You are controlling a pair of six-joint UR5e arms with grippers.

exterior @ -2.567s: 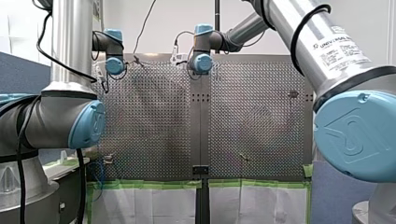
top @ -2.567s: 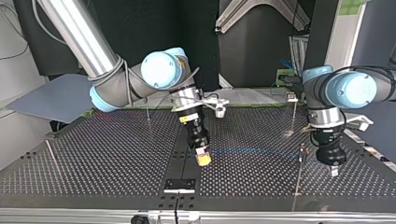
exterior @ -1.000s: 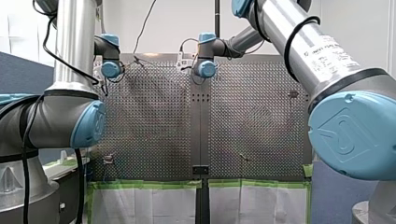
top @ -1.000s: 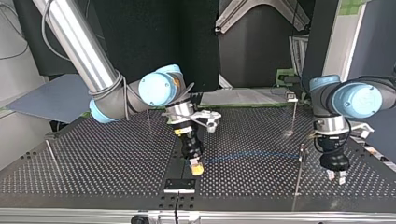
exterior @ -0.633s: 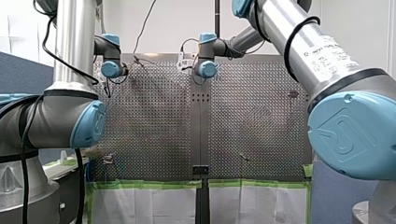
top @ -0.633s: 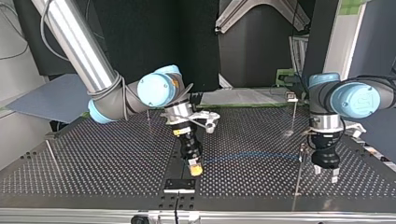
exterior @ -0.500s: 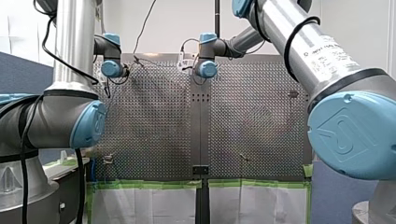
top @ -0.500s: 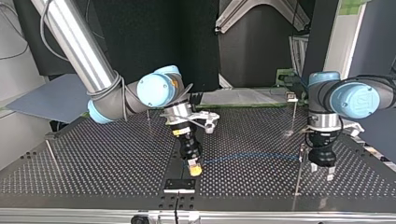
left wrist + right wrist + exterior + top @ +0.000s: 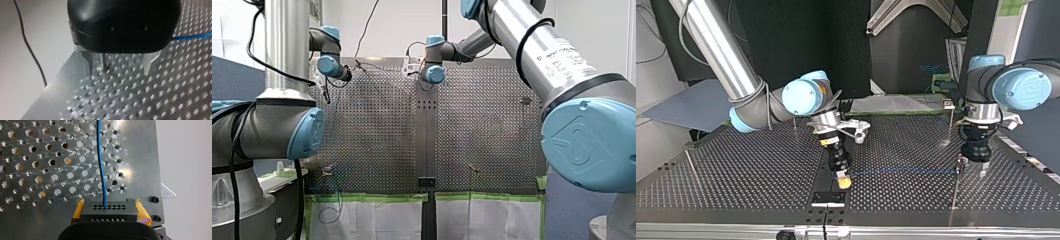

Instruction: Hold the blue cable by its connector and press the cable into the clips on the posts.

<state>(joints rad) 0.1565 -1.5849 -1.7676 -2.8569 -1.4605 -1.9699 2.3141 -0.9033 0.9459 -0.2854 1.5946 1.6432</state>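
R gripper point(image 9: 843, 181) sits near the table point(image 9: 736, 170) centre in top view. Its yellow pads point(image 9: 78, 209) are clamped on both ends of the black connector point(image 9: 108, 211), and R wrist view shows a firm hold. Cable point(image 9: 901, 170) leaves the connector's face and runs straight, low over the table, toward top view's right, reaching the thin post point(image 9: 956, 186). So long axis = across the table, connector to post.

L gripper point(image 9: 118, 72): jaws wide apart, nothing held. In L wrist view a thin upright, prob. the post's tip, stands between the fingers, closer to one. The cable passes beside the gripper body, outside the jaws. In top view L gripper hangs just beside the post, on the side away from the connector.

Judgement: L arm is far nearer the post; R is busy as anchor. Next move turns on getting L fingers over the cable at the post and pushing it down into the clip. Whether it's seated already: can't tell, too small. Risk: fingers catch the post instead of the cable.
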